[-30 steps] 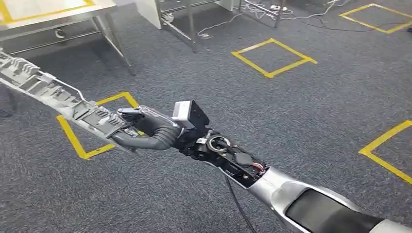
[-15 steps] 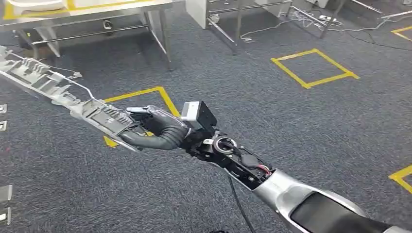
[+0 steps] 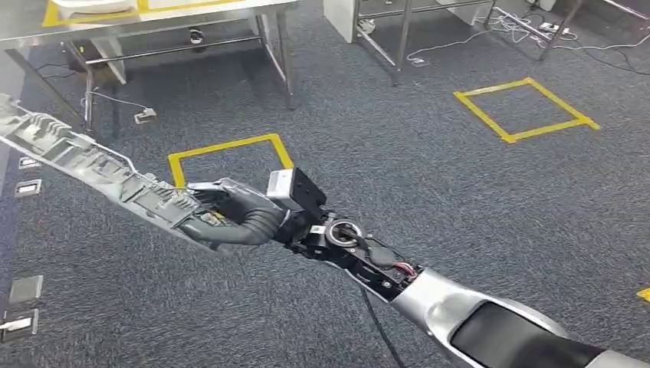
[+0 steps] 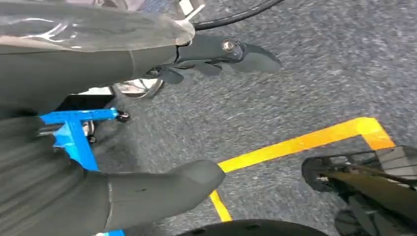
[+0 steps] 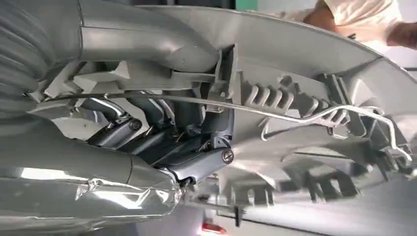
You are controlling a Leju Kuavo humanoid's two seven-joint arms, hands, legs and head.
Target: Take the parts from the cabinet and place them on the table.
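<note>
- A long grey plastic part with ribs and a thin wire (image 3: 92,172) is gripped at one end by the right robot hand (image 3: 230,215). The fingers are wrapped tight around it.
- The part is held out in the air, over the dark grey carpet floor (image 3: 460,199). It is not touching anything else.
- In the right wrist view, the dark fingers (image 5: 196,164) are seen clamped on the grey part (image 5: 305,113) from close up.
- The left robot hand (image 4: 162,123) is hanging low over the floor. Nothing is held in it, and its thumb and fingers are spread apart.
- Since a second ago, the whole picture has slid. The shiny metal counter with yellow tape (image 3: 153,19) is now seen nearer the middle. This means the robot has been turning, while the part is kept in the same grip.
- The part is likely being carried to the counter. It has not been put down yet.
</note>
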